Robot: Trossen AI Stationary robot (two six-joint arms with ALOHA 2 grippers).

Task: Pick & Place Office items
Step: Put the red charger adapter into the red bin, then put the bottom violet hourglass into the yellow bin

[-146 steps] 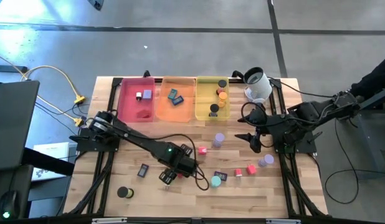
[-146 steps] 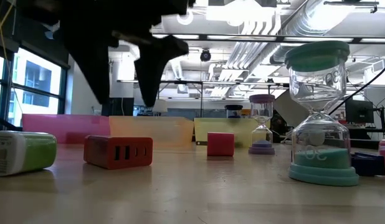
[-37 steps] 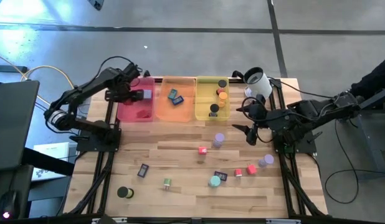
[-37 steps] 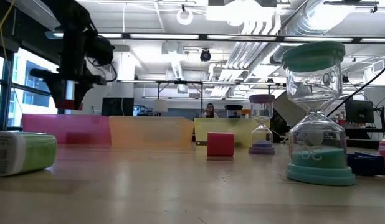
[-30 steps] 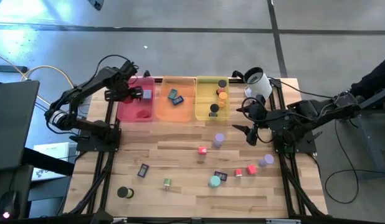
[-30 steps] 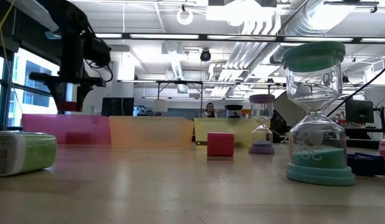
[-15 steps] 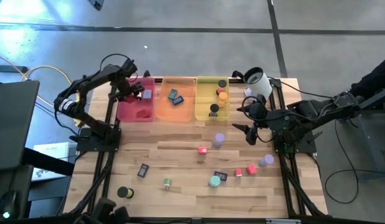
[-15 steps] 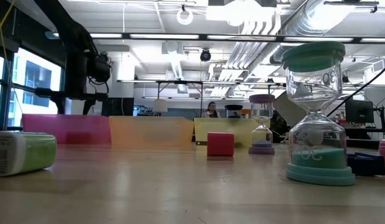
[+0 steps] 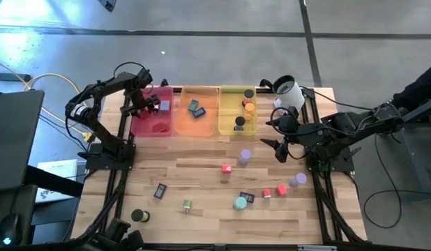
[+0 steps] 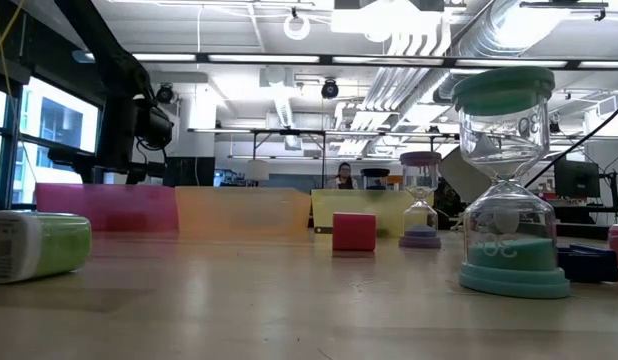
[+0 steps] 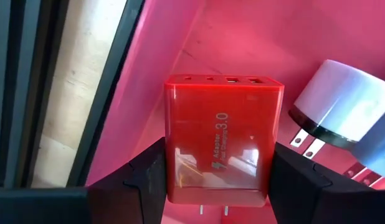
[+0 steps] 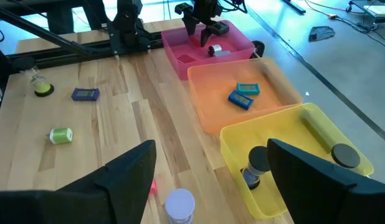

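A red charger [image 11: 222, 140] is gripped between the fingers of the left claw [image 11: 217, 180], over the pink tray [image 9: 158, 123], beside a white plug [image 11: 342, 102]. The right claw [image 9: 275, 149] is held open above the worktop [image 9: 201, 178].

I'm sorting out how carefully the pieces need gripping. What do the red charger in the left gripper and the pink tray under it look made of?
The red charger looks like glossy hard plastic: it has reflections, printed white lettering and crisp moulded edges. The pink tray seems to be thin translucent plastic, since light glows through its walls. The left gripper holds the charger between its fingers.
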